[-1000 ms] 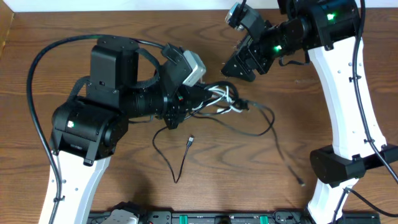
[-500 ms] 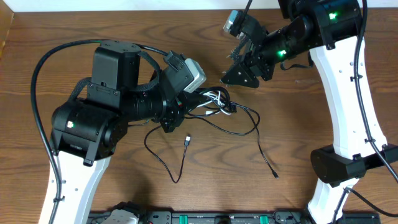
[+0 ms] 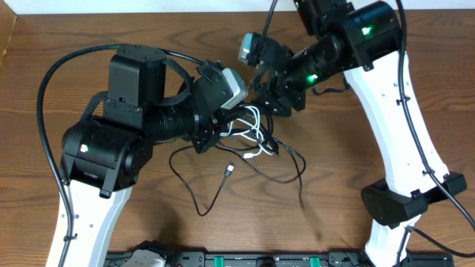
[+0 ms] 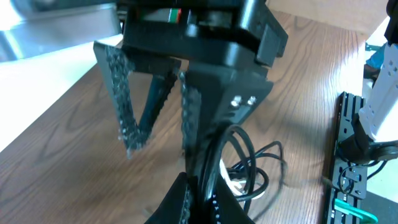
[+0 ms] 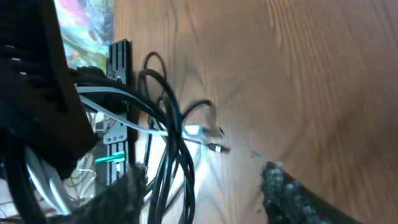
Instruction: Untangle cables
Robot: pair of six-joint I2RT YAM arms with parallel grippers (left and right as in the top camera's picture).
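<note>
- Above the middle of the counter (image 3: 334, 178), the cables (image 3: 260, 144) hung in a knotted bunch. Thin, glossy black cords looped round one white cord (image 3: 251, 122), loose tails dangled above the wood, and one small plug tip (image 3: 228, 170) hung free.
- The left gripper (image 4: 200, 190) was clenched on the bunch where the loops crowded together.
- The right gripper (image 4: 160, 142) hung just beside it, its ribbed fingers apart and grasping nothing.
- The step in hand looked like reaching for a second grip, and the knot seemed far from undone.
- Next, the right gripper probably needed to pinch a single strand, not several, and draw it away from the held bunch.
</note>
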